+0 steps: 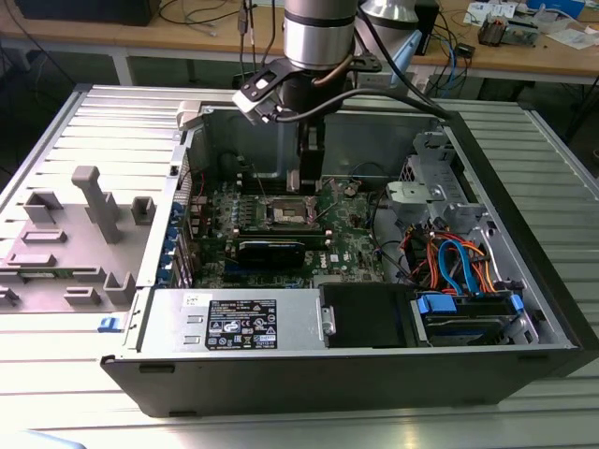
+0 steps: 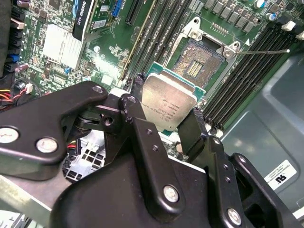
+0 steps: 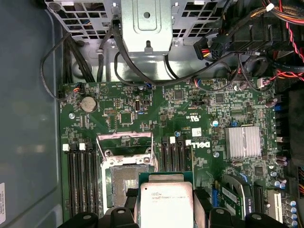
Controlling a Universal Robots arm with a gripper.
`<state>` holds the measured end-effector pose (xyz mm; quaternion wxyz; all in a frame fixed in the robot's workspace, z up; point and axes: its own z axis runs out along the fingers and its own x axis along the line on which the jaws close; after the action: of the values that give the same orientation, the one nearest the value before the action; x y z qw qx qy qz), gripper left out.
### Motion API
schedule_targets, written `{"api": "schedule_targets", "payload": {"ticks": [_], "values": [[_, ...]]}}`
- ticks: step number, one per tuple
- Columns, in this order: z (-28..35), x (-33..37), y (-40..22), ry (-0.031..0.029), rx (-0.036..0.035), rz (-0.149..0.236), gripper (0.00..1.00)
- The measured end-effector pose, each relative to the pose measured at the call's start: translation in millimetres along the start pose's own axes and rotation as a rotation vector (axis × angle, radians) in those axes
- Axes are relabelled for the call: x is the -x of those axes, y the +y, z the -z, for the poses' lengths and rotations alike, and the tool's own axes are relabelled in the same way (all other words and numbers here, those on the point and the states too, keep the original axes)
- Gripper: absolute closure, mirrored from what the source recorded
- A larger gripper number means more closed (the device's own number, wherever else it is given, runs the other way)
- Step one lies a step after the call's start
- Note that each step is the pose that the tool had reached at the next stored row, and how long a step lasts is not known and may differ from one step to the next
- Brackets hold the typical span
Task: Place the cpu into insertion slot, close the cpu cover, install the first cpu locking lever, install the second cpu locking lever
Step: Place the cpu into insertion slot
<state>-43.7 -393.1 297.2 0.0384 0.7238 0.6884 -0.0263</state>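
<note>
In both wrist views my gripper (image 2: 166, 108) (image 3: 165, 210) is shut on the cpu (image 2: 169, 100) (image 3: 165, 198), a flat square chip with a dull silver top, clamped by its edges between the black fingers (image 2: 137, 90). The cpu hangs above the green board, just beside the insertion slot (image 2: 202, 59) (image 3: 126, 183), whose dark contact field lies bare inside a silver rim. The cpu cover (image 3: 124, 141) stands raised at the slot's far edge. A thin metal lever (image 2: 266, 51) sticks out from one slot corner. In the exterior view the gripper (image 1: 305, 178) hangs inside the open computer case over the slot (image 1: 288, 213).
Long black memory slots (image 2: 156, 38) flank the socket on both sides. A black card (image 1: 270, 251) lies nearer the case front, beside a finned heat sink (image 3: 243, 141). Blue and orange cables (image 1: 459, 262) fill the exterior view's right. A grey fixture (image 1: 94, 206) stands outside at the left.
</note>
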Motion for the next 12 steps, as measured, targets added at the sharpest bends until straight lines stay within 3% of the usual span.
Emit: {"api": "schedule_targets", "payload": {"ticks": [3,7,12], "values": [[-2.2,-0.3,-0.3,0.0004,-0.0001,0.001,0.45],[-5.3,-1.9,-0.5,0.0016,0.0046,0.051,0.45],[-12.4,-3.5,-1.6,0.0032,0.0046,0.051,0.45]]}}
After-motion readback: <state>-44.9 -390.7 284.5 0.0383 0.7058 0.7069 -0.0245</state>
